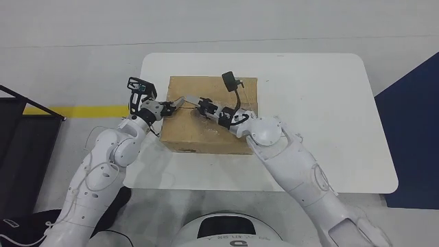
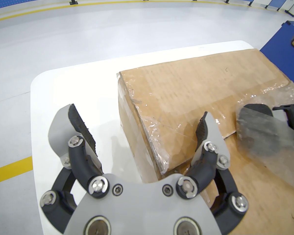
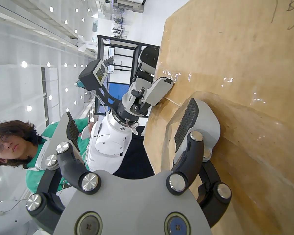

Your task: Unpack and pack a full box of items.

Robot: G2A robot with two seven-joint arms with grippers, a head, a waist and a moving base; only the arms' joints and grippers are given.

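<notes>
While the cardboard box (image 1: 212, 127) lies closed on the left half of the white worktop (image 1: 315, 110), both arms meet over its left end, and the step in hand appears to be freeing the clear tape (image 2: 272, 91) so the flaps can be lifted. The left pincer (image 2: 139, 112) is spread wide and straddles the box's end edge, with one finger over the worktop just beside the box and the other over the lid; whether either pad touches cannot be told. The right pincer (image 3: 131, 108) is likewise spread, and one of its fingers (image 3: 186, 121) sits beneath a loose, wrinkled sheet of the tape on the lid, near the flap seam. To do this well, the tucked finger should likely stay flat against the cardboard and draw the film along the seam rather than straight up, so it peels instead of tearing the flap. The left pincer would best bear down on, or close over, the end edge to stop the box from sliding or tipping. Unpacking has evidently not begun.
</notes>
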